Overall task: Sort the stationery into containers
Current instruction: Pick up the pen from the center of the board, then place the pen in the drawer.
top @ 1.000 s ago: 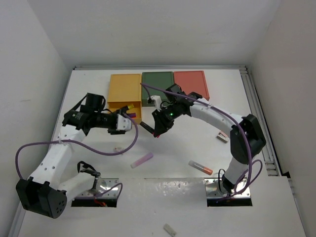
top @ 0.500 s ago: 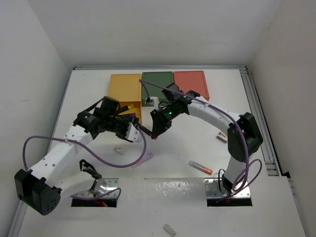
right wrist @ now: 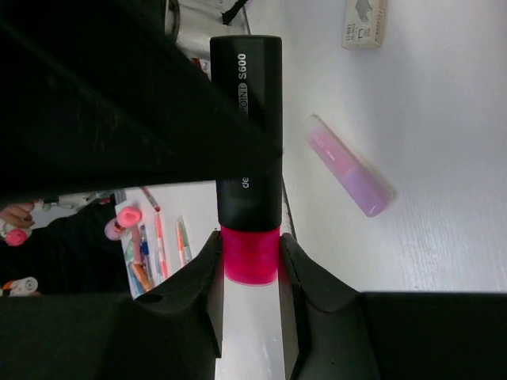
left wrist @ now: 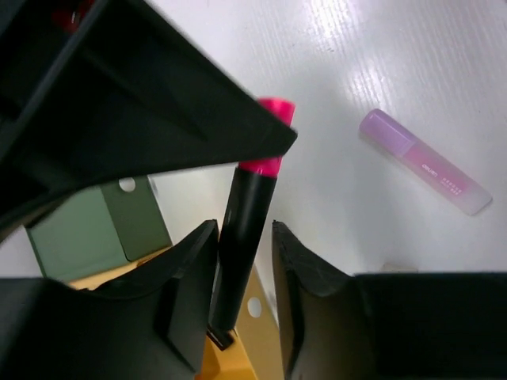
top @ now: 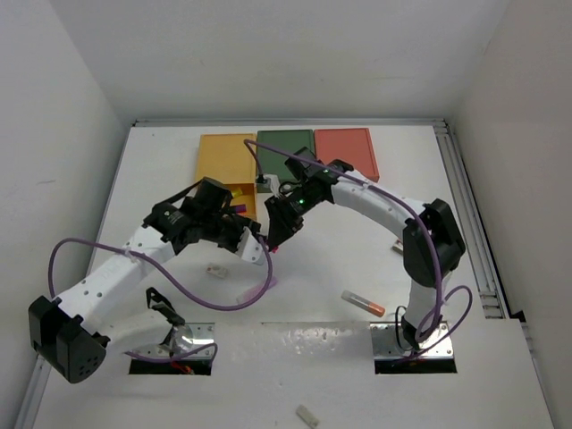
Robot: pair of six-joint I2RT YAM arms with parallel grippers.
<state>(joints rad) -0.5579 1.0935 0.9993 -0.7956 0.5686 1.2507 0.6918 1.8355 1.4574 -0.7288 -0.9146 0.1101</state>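
**Pink marker, both tools on it**

My right tool is clamped on the marker right at its pink cap. It's holding the marker over the bench, just in front of the yellow box and green box. My left tool has a finger on either side of the black barrel, super close, but I honestly can't tell if they're pinching it. The lilac stick lies flat on the bench nearby, and the tube sits nearer my right base.
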